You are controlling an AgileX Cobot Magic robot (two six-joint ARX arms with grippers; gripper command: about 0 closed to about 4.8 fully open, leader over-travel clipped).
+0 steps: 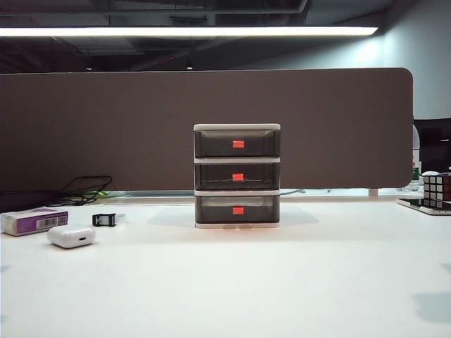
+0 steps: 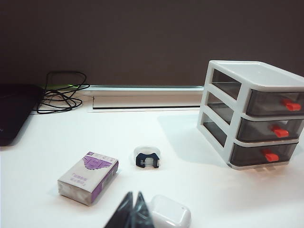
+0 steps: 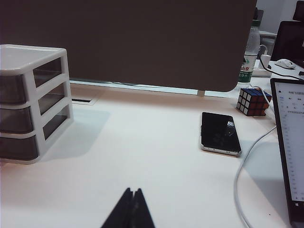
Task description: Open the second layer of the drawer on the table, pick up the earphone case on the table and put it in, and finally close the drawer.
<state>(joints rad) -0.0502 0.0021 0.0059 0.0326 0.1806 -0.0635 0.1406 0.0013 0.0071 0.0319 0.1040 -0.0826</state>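
My left gripper point(image 2: 133, 211) clenched, empty, held well above table point(image 2: 190, 190). My right gripper point(image 3: 131, 209) clenched, empty, well clear of drawer point(image 3: 28, 104).

My table point(image 1: 282, 282) is smooth matt white. The drawer point(image 1: 237, 176) at frame centre has a white plastic frame and smoky see-through plastic trays — red-orange handles. The earphone case point(image 1: 71, 236), lower left, is glossy white plastic; the box point(image 1: 34, 221) beside it looks like printed card. My black fingertips point(image 2: 133, 213) look matt.
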